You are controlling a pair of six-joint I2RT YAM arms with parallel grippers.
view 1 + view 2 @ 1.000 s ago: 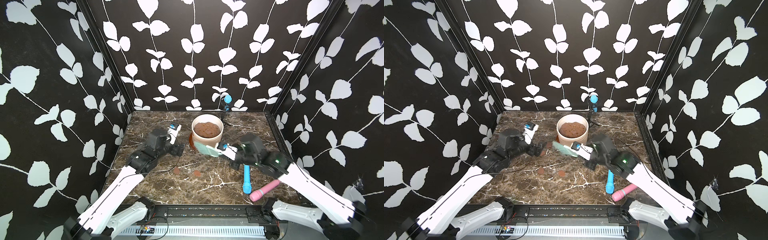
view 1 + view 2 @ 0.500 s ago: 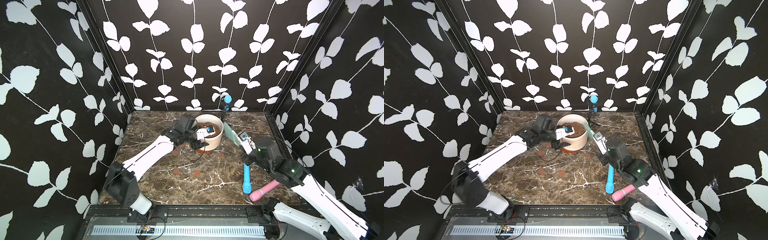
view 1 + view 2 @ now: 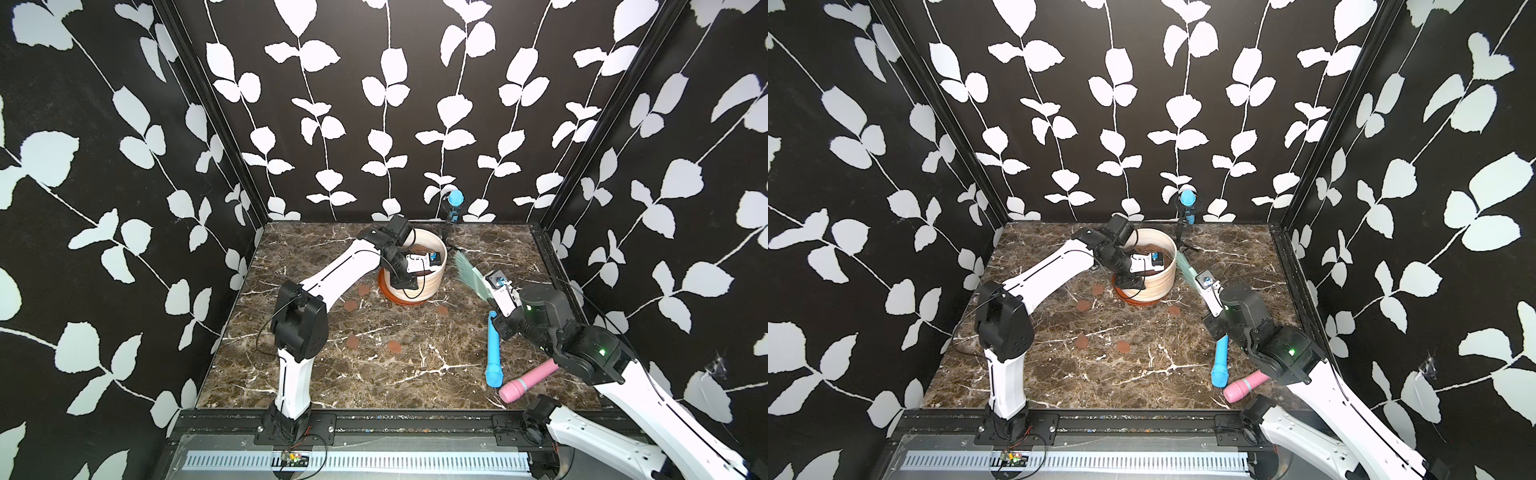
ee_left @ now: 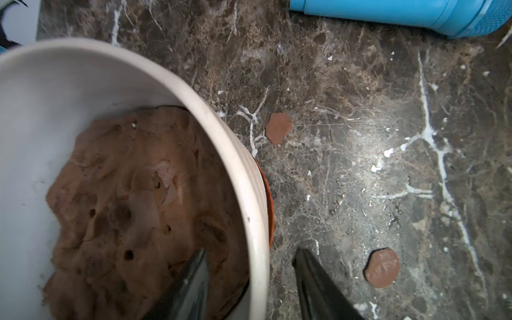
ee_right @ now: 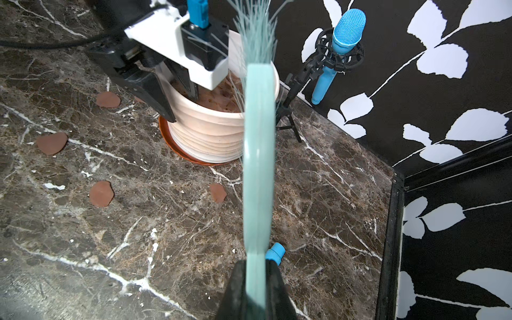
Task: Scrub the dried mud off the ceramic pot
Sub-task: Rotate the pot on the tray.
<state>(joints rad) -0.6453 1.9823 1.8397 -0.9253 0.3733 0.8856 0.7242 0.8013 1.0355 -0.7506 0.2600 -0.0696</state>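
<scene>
Up front on the dark marble surface, five small reddish-brown dried mud discs lie loose, so I'd guess they're already off. Further back, the right pincer is clamped on a teal bristle brush, with the bristles just beside the cream ribbed ceramic pot near the back wall. There the left pincer sits open astride the rim. The pot's visible side looks clean, but the far side is hidden.

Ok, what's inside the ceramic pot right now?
Lumpy brown soil sits in the ceramic pot, and one finger of the left pincer reaches inside its rim. The soil covers the pot's bottom.
</scene>
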